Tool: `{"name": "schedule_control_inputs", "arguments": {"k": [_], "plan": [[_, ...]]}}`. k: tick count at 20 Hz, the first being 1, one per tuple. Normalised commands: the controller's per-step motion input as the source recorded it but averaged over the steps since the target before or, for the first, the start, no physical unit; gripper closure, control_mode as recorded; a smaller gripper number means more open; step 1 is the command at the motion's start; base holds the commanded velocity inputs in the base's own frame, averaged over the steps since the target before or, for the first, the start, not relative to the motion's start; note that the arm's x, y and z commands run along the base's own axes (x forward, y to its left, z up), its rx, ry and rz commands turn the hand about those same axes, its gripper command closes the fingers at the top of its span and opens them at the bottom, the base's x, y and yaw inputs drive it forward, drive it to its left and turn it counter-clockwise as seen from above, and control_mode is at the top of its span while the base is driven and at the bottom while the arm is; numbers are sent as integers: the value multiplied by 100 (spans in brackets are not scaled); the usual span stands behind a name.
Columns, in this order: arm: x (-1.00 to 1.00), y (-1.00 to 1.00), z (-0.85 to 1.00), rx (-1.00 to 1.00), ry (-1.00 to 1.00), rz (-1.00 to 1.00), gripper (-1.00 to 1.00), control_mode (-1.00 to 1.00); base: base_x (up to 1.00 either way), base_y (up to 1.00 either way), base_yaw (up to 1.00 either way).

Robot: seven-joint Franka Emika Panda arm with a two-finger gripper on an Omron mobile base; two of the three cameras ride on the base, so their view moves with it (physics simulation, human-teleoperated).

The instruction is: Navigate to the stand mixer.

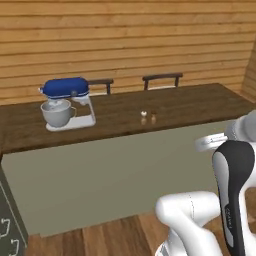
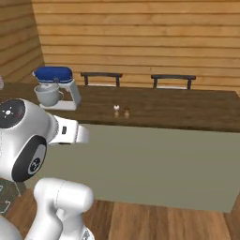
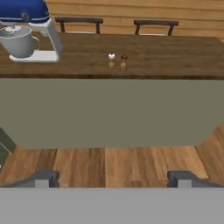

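- The stand mixer (image 1: 65,102) – glossy blue rounded head, white stand and base, pale silvery bowl – is seen on the long dark wooden table (image 1: 190,107), towards its left end, in front of a wall of light horizontal wood planks.
- In the hand view the stand mixer (image 3: 27,33) sits in the upper left corner and is partly cut off by the edge, so the base is judged to be off-centre, to the mixer's right, and not yet up against it.
- The claw (image 3: 113,178) is held empty over the plank floor, its two dark finger tips (image 3: 43,178) standing wide apart.
- Two small shakers (image 1: 148,117), one pale-topped and one brown-topped, stand close together near the table's middle, well apart from the mixer.
- Two dark chair backs (image 2: 136,78) are visible behind the far edge of the table.
- A possible fault: a straight drive forward could bring the base to the shakers – the mixer would be missed to the left.
- Another risk: the table's grey-green front panel (image 2: 154,159) could be struck by the base or the raised arm if the approach is not stopped in time.
- A dark cabinet (image 1: 9,220) at the left edge could be clipped by a wide leftward swing.
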Motion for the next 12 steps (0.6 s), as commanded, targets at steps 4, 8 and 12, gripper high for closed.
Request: {"name": "schedule_control_inputs", "arguments": {"k": [4,8,12], "plan": [[0,0,0,0,0,0,-100,100,100,100,0],[0,0,0,0,0,0,-100,100,99,100,9],[0,0,0,0,0,0,-100,100,98,92,39]]}}
